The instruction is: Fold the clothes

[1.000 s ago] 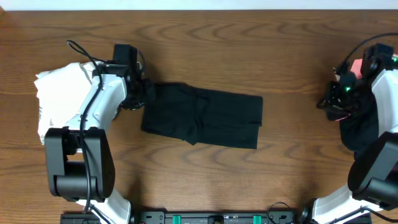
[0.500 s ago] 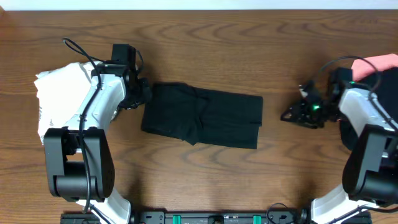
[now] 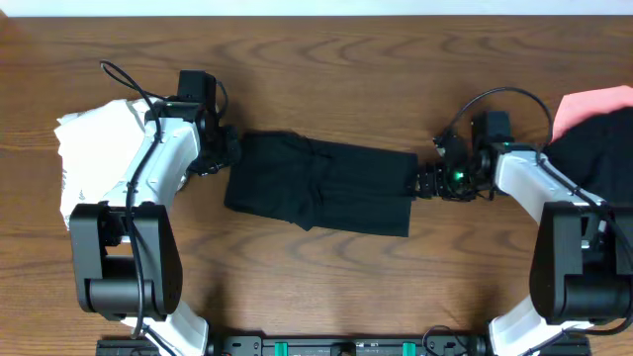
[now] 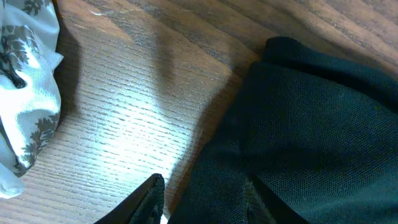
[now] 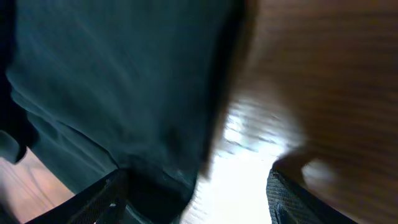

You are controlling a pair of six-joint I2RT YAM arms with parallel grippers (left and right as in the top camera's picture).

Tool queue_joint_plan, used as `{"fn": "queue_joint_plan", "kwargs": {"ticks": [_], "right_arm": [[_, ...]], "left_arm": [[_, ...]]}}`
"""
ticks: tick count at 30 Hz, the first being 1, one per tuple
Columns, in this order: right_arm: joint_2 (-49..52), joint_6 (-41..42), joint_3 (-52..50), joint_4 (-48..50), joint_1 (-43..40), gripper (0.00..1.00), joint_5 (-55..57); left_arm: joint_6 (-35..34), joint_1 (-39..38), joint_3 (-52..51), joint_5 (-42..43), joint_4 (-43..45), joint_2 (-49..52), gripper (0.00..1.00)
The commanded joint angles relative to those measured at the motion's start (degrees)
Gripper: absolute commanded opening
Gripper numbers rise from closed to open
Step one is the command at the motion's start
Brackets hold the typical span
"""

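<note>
Centrally, black shirt (image 3: 316, 183) on table (image 3: 316, 59); right gripper (image 3: 420, 184) jaws apart.

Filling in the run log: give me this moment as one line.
phase: folding | black garment: lying mid-table | left gripper: astride its left edge, grip unclear | right gripper: open at its right edge

Brown wood-grain tabletop (image 3: 316, 59); black shirt (image 3: 321, 188) at its middle; white garment (image 3: 84, 148) — grey leafy print — at the left edge; pink piece (image 3: 584, 107) at the right edge.
</note>
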Motion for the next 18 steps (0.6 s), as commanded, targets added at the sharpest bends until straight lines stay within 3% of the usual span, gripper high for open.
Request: {"fn": "queue_joint_plan", "kwargs": {"ticks": [1,12,14,16,17,18], "right_arm": [[0.68,4.52,-1.16,1.14,2.43,0.7,0.87],[8.46,7.39,-1.16,1.73,9.92,0.66,0.85],[9.01,7.39,-1.16,1.75,10.47,0.52,1.05],[9.05,7.39,-1.14,1.81,10.45,0.19,1.29],[9.05,7.39,-1.11,2.01,10.23,0.07,1.27],[9.05,7.45,-1.09,2.12,9.97,0.01,1.27]], "left_arm": [[1.01,0.31,-0.11,-1.07,-0.37,0.22,0.42],[1.01,0.31,-0.11,-1.07,-0.37,0.22,0.42],[1.01,0.31,-0.11,-1.07,-0.37,0.22,0.42],[0.98,0.31,-0.11,-1.07,-0.39,0.22,0.42],[0.98,0.31,-0.11,-1.07,-0.39,0.22,0.42],[0.98,0.31,-0.11,-1.05,-0.42,0.22,0.42]]}}
